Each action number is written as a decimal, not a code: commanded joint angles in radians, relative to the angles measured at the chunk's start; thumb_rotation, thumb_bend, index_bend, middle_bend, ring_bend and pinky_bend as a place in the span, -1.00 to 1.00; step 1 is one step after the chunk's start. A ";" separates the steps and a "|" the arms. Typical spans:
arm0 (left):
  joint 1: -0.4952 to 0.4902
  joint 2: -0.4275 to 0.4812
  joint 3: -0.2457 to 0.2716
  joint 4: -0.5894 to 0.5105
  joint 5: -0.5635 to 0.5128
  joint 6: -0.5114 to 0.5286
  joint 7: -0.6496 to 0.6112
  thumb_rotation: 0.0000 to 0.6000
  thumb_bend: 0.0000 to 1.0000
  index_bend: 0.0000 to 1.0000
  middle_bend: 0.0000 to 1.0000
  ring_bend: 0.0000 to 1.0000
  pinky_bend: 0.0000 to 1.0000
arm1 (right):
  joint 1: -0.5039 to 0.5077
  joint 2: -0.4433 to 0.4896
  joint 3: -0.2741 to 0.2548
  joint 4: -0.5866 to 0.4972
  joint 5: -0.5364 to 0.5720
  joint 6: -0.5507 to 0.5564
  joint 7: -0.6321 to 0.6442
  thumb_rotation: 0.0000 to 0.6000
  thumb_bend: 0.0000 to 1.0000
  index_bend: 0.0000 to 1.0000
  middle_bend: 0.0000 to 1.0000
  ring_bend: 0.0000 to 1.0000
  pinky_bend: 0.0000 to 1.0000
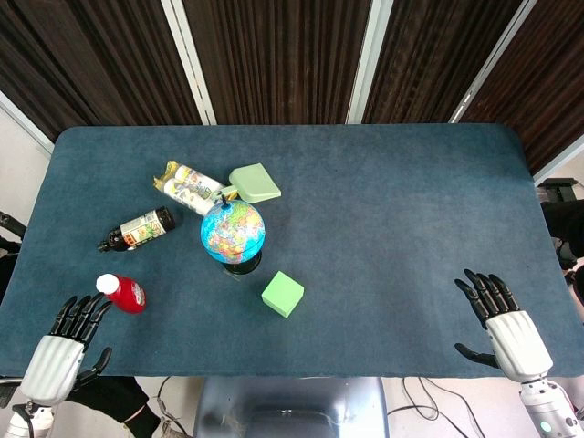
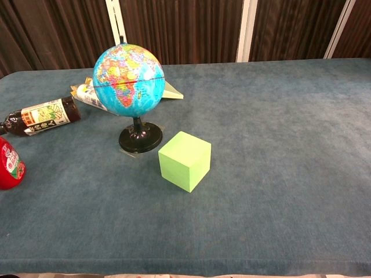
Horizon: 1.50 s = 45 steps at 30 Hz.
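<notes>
My left hand [image 1: 64,342] hovers at the table's front left corner, fingers spread, holding nothing. Just beyond its fingertips lies a small red bottle [image 1: 122,292] with a white cap, also seen at the chest view's left edge as the red bottle [image 2: 8,166]. My right hand [image 1: 505,326] is at the front right edge, fingers apart and empty, far from any object. Neither hand shows in the chest view. A small globe [image 1: 233,232] on a black stand stands left of centre, with a green cube [image 1: 283,294] in front of it.
A dark sauce bottle [image 1: 137,229] lies on its side at the left. Behind the globe [image 2: 128,80] lie a wrapped snack packet [image 1: 189,186] and a pale green dustpan-like piece [image 1: 255,182]. The blue cloth table [image 1: 411,210] is bare on its right half.
</notes>
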 commanded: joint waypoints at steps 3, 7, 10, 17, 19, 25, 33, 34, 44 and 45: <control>-0.004 -0.006 -0.004 0.003 -0.003 -0.007 -0.003 1.00 -0.20 -1.00 -1.00 -1.00 -1.00 | -0.001 0.002 0.000 -0.004 0.005 -0.001 -0.006 1.00 -0.94 -1.00 -1.00 -1.00 -1.00; -0.022 -0.050 -0.036 0.015 0.013 0.028 -0.074 1.00 -0.21 -1.00 -1.00 -1.00 -1.00 | -0.001 0.002 0.001 -0.006 0.010 -0.003 -0.010 1.00 -0.94 -1.00 -1.00 -1.00 -1.00; -0.058 -0.089 -0.075 -0.007 0.015 0.048 -0.197 1.00 -0.23 -1.00 -1.00 -1.00 -1.00 | 0.003 0.002 0.000 -0.008 0.014 -0.015 -0.014 1.00 -0.94 -1.00 -1.00 -1.00 -1.00; -0.190 -0.049 -0.160 -0.240 -0.051 -0.108 -0.270 1.00 -0.23 -1.00 -1.00 -1.00 -1.00 | 0.004 0.003 0.007 -0.007 0.030 -0.017 -0.008 1.00 -0.94 -1.00 -1.00 -1.00 -1.00; -0.224 -0.045 -0.191 -0.296 -0.095 -0.159 -0.272 1.00 -0.24 -1.00 -1.00 -1.00 -1.00 | 0.003 0.004 0.007 -0.007 0.031 -0.016 -0.003 1.00 -0.94 -1.00 -1.00 -1.00 -1.00; -0.328 -0.080 -0.323 -0.375 -0.284 -0.280 -0.214 1.00 -0.32 -1.00 -1.00 -1.00 -1.00 | 0.005 0.013 0.007 -0.005 0.035 -0.016 0.025 1.00 -0.94 -1.00 -1.00 -1.00 -1.00; -0.457 -0.172 -0.454 -0.333 -0.548 -0.397 -0.089 1.00 -0.31 -1.00 -1.00 -1.00 -1.00 | 0.008 0.018 0.011 -0.004 0.047 -0.025 0.032 1.00 -0.94 -1.00 -1.00 -1.00 -1.00; -0.471 -0.183 -0.465 -0.324 -0.571 -0.405 -0.080 1.00 -0.31 -1.00 -1.00 -1.00 -1.00 | 0.008 0.018 0.012 -0.004 0.049 -0.025 0.032 1.00 -0.94 -1.00 -1.00 -1.00 -1.00; -0.558 -0.260 -0.520 -0.259 -0.680 -0.446 -0.073 1.00 -0.32 -1.00 -1.00 -1.00 -1.00 | 0.013 0.020 0.017 -0.005 0.071 -0.043 0.027 1.00 -0.94 -1.00 -1.00 -1.00 -1.00; -0.572 -0.271 -0.526 -0.240 -0.693 -0.451 -0.065 1.00 -0.31 -1.00 -1.00 -1.00 -1.00 | 0.013 0.020 0.018 -0.005 0.073 -0.044 0.027 1.00 -0.94 -1.00 -1.00 -1.00 -1.00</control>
